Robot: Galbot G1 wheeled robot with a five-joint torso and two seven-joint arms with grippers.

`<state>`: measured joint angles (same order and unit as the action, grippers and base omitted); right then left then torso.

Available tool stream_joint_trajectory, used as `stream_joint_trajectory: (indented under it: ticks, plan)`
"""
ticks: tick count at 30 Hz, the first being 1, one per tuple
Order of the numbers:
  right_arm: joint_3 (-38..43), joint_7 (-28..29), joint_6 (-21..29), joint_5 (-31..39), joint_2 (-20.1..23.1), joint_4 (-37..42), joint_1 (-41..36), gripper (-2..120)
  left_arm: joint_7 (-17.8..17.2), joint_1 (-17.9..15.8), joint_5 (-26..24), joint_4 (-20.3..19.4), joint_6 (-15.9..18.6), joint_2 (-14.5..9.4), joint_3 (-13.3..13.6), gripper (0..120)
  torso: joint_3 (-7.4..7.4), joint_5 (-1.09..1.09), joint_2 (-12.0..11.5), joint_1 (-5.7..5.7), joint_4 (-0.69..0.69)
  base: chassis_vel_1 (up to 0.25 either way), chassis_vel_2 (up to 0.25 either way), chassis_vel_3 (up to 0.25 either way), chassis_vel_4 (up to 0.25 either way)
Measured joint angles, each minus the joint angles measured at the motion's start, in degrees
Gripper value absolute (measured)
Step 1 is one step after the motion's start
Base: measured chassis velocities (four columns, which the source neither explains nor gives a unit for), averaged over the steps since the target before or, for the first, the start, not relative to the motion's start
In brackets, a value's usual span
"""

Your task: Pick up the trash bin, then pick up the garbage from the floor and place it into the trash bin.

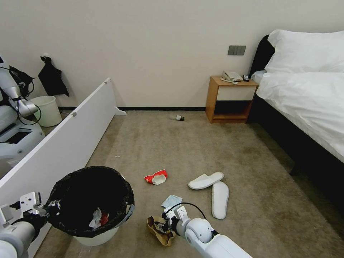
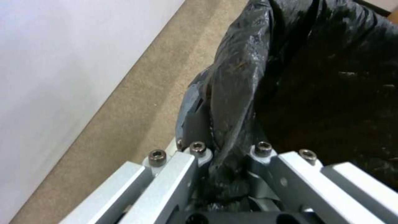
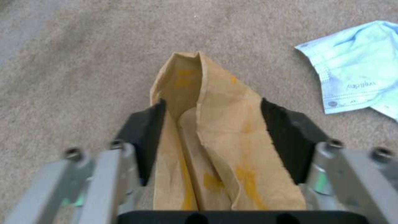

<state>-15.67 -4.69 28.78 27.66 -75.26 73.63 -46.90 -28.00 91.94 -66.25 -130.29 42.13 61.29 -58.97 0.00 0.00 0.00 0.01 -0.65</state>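
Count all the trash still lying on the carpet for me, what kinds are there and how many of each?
White slippers: 2
Blue face mask: 1
Red-and-white packet: 1
Small bottle by the wall: 1
Brown paper scrap, between the right hand fingers: 1
Total: 6

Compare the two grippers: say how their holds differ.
The left gripper is clamped on the trash bin rim, pinching its black bag; the right gripper straddles the brown cardboard scrap on the floor. The left's jaws are shut tight, the right's wider. Both have silver links.
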Motion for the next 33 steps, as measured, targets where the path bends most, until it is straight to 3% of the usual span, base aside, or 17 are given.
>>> stream_joint_trajectory:
  ticks: [9,33]
  plan:
    - [-1.36,-0.28,-0.08,0.82,-0.19,0.37,0.49,98,0.02,0.03,-0.12,0.11,0.00,-0.12,-0.09,4,0.00,0.00,0.00,0.00,0.00,0.000,0.000,0.000,0.000]
    - [-5.96,0.33,0.62,1.62,-2.35,-6.66,4.85,100,-0.02,-0.09,0.17,-0.37,0.00,-0.04,0.06,4,0.00,0.00,0.00,0.00,0.00,0.000,0.000,0.000,0.000]
